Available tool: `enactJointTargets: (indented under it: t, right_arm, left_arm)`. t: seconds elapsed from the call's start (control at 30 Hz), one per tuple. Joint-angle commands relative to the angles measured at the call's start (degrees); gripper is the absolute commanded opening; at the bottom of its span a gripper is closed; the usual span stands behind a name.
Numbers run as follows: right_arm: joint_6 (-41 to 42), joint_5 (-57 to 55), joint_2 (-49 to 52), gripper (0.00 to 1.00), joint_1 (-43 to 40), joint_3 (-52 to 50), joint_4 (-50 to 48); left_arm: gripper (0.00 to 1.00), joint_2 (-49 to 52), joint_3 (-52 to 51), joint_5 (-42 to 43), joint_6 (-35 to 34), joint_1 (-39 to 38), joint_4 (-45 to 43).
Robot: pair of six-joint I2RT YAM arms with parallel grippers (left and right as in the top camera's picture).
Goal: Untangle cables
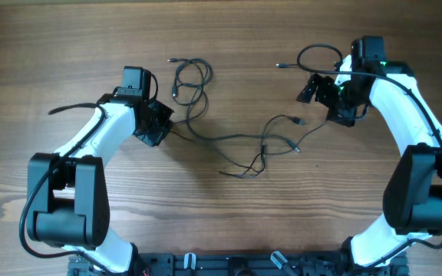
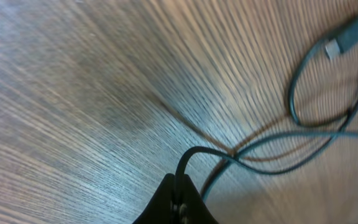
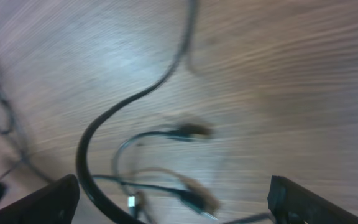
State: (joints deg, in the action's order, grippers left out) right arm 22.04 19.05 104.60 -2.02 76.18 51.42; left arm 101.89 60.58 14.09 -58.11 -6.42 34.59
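Black on the cables (image 1: 229, 138), with a silvery glint at one plug tip (image 2: 334, 46). Warm mid-brown on the bench (image 1: 52, 46), streaked with fine darker wood grain. Paler, greyish sheen there in both wrist views. White on the arm shells (image 1: 90, 138), black at the joints (image 1: 64, 195). Black on the left claw (image 1: 153, 126) and the right claw (image 1: 321, 96). Speck of green light (image 1: 384, 64) beside the right one.
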Motion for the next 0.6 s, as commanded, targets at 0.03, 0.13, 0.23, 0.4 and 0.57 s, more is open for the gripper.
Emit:
enactJointTargets:
  t: [0.03,0.13,0.23,0.4,0.57]
  right_arm:
    - [6.25,-11.34,-7.28,0.99,-4.57,-0.11,5.62]
    - [19.47,-9.88,-10.84,1.0,-4.83,-0.11,12.81]
    - [19.98,8.37,-10.73,1.0,-1.51,-1.31,13.53]
    - [32.22,8.68,-10.62,1.0,9.53,-9.31,9.07]
    - [38.66,8.9,-10.29,0.75,22.93,-19.82,-9.64]
  left_arm:
    - [0.04,-0.85,-0.26,1.92,7.76,-0.24,-0.87]
    - [0.04,-0.85,-0.26,1.92,5.79,-0.24,-3.82]
    - [0.04,-0.85,-0.26,1.95,4.87,-0.24,-5.29]
    - [0.04,-0.85,-0.26,1.92,4.94,-0.24,-5.25]
    - [0.04,-0.85,-0.26,1.9,4.94,-0.24,-5.29]
